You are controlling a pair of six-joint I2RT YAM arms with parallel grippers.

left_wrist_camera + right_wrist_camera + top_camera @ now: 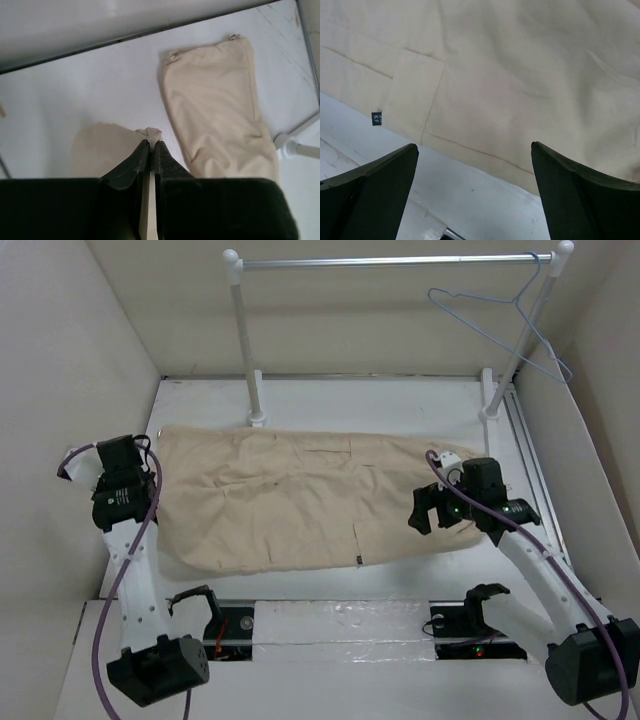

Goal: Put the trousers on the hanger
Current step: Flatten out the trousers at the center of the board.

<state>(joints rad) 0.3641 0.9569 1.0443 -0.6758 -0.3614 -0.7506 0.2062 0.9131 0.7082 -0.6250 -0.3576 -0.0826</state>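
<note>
The beige trousers (300, 500) lie flat across the white table, lengthwise from left to right. My left gripper (152, 452) is at their left end, shut on a small bunch of the cloth (150, 134); a folded part of the trousers (220, 100) lies beyond the fingertips. My right gripper (432, 512) is open and empty, hovering over the trousers' near right edge (495, 65), apart from the cloth. A small dark tag (377, 118) shows at that edge. The pale blue wire hanger (519, 302) hangs from the right end of the rack's bar, far from both grippers.
A rack with white posts (245, 340) and a silver bar (390, 260) stands at the back of the table, its feet just behind the trousers. White walls close in the left, back and right. A metal rail (530, 470) runs along the right side.
</note>
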